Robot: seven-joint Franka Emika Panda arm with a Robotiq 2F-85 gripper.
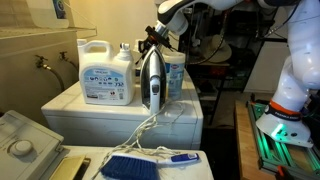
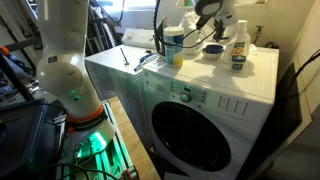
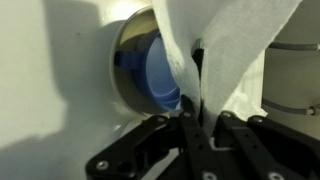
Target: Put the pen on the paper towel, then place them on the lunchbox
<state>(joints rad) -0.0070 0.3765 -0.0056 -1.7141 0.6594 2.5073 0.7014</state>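
Washing machine (image 2: 205,78), front-loader, serves as the work surface; its white top is crowded toward the back. Panda arm (image 2: 60,55) stands beside it and reaches over the top. Detergent jug (image 1: 105,72) and upright iron (image 1: 152,82) sit in front of the working area, hiding a small part of the gripper in that exterior view.

Wrist view: round metal-rimmed container (image 3: 140,70) with a blue inside, likely the lunchbox, lies just past the fingers. Paper towel (image 3: 225,50) hangs as a loose white sheet across the container's rim. Gripper (image 3: 190,125) is clenched on the towel's lower edge, jaws pinched together with the sheet between them; the edge grip probably lets the sheet drape over the box.

Pen likely shows as a dark stick between the towel's folds, at the fingers. Slim blue-and-white item (image 1: 180,157) at the front, well apart, is a blue brush's handle. The pen step looks done.
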